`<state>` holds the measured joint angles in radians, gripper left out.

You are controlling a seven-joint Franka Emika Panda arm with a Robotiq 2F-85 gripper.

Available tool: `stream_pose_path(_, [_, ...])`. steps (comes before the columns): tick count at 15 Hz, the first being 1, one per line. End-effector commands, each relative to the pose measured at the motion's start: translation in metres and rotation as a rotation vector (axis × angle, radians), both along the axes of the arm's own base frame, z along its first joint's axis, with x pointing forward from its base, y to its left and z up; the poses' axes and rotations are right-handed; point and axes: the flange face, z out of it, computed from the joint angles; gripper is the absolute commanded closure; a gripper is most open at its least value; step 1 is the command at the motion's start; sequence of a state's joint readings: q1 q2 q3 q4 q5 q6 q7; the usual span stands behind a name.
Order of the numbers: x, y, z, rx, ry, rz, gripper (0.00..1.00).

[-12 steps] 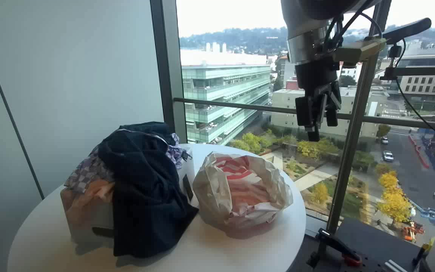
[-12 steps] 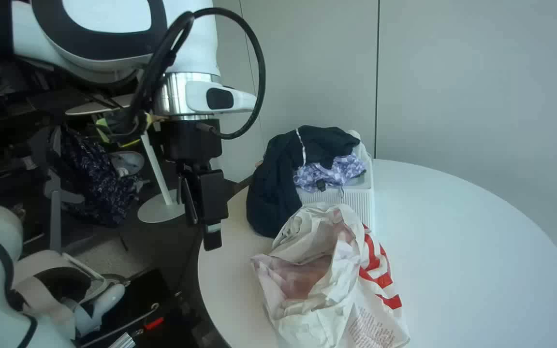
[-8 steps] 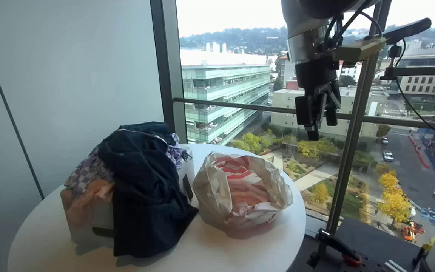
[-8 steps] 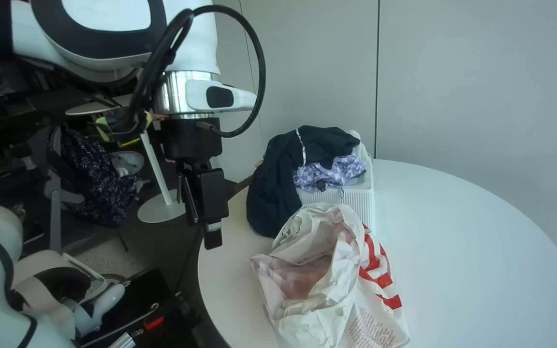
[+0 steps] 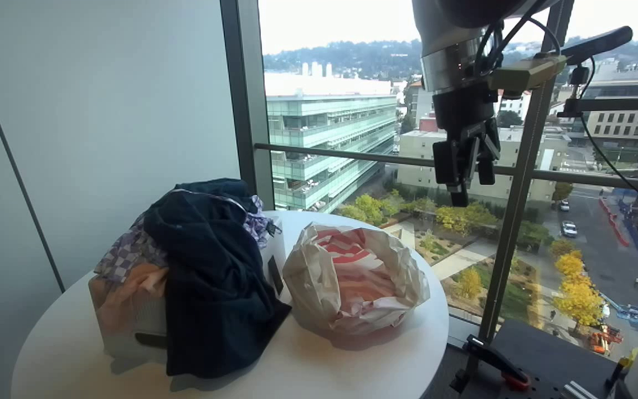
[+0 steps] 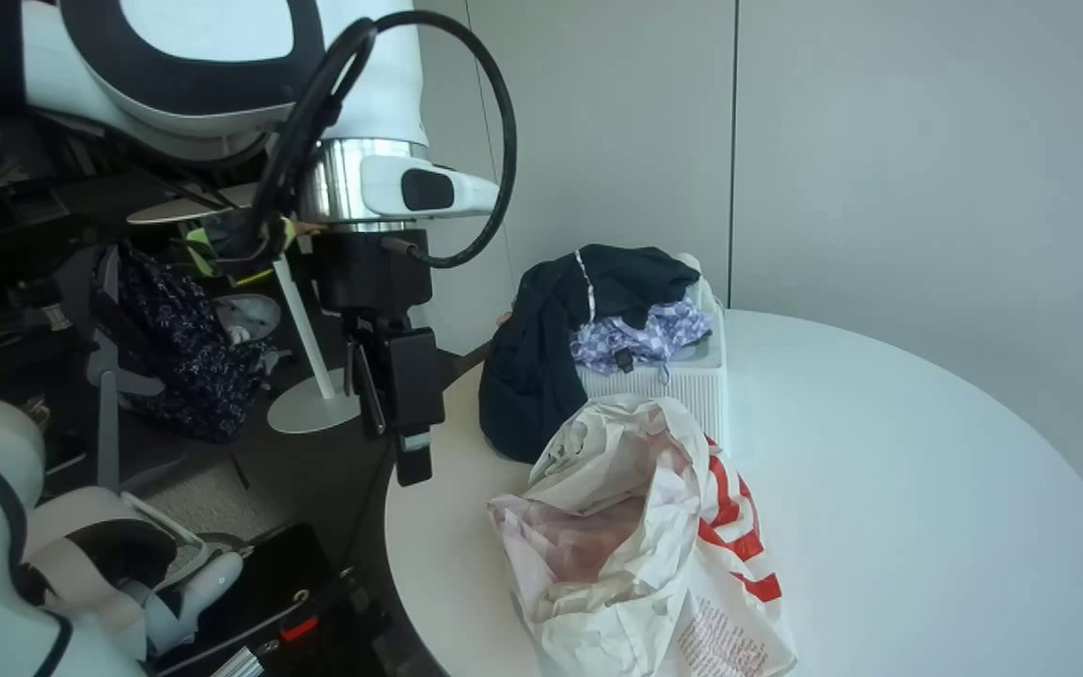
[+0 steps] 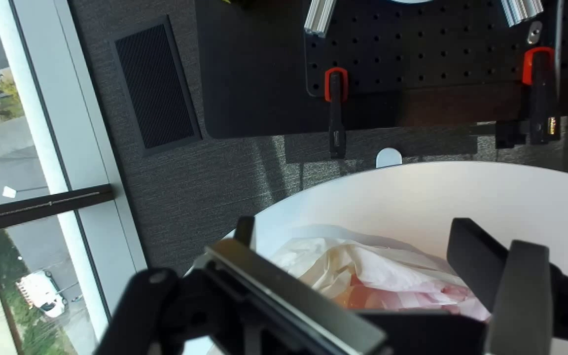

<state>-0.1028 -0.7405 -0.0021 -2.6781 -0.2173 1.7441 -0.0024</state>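
My gripper (image 5: 473,185) hangs above and beside the round white table, its fingers spread wide with nothing between them, as the wrist view (image 7: 353,234) shows. Nearest to it is a crumpled white paper bag (image 5: 310,277) with red stripes, its mouth facing up; the bag (image 6: 617,625) sits below the gripper (image 6: 393,451) and to its side, not touched. Behind the bag, a white ribbed bin (image 6: 706,400) is heaped with cloth: a dark navy piece (image 5: 214,288), a purple checkered piece (image 6: 645,331) and a peach piece (image 5: 144,285). The bag's inside shows only partly.
The white table (image 6: 918,489) carries bag and bin, with a wall (image 5: 103,111) behind. A window with a dark frame (image 5: 504,266) stands close to the arm. Below, a black base plate (image 7: 259,88) bears red-and-black clamps (image 7: 336,113). A patterned backpack (image 6: 189,348) rests beyond.
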Motion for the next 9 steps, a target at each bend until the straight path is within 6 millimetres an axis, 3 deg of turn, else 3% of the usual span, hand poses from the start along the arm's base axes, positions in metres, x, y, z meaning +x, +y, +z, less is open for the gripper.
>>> stream_pose_path(1, [0.019, 0.024, -0.006, 0.018, -0.005, 0.014, 0.00])
stream_pose_path(7, [0.105, 0.135, 0.010, 0.111, -0.196, 0.080, 0.00])
stream_pose_path(9, [0.135, 0.171, 0.007, 0.179, -0.257, 0.051, 0.00])
